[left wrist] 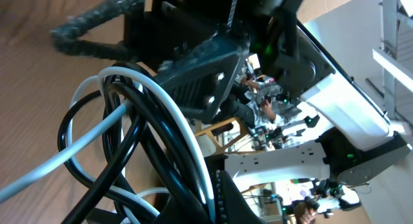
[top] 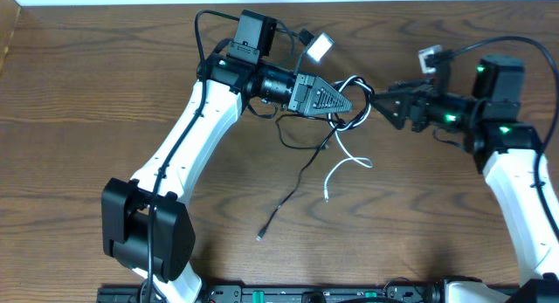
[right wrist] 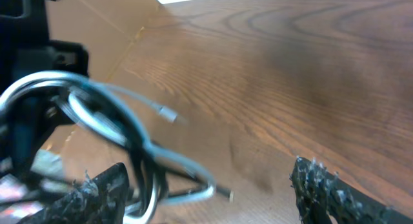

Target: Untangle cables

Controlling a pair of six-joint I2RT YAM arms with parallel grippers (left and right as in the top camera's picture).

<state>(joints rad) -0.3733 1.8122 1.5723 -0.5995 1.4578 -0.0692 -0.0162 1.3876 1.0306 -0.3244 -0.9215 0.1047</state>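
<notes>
While the black cable [top: 281, 209] and white cable [top: 331, 178] trail loose ends over the near table [top: 87, 120], the left gripper [top: 349, 100], pressed together, pinches the cables [left wrist: 187, 140] at their tangle; opposite, the right gripper [top: 377, 99] stands spread beside it.

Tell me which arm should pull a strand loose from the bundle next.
Right, likely. The right fingers stand open at the tangle of white cable and black cable; the left fingers are shut on that bundle, anchoring it.
</notes>
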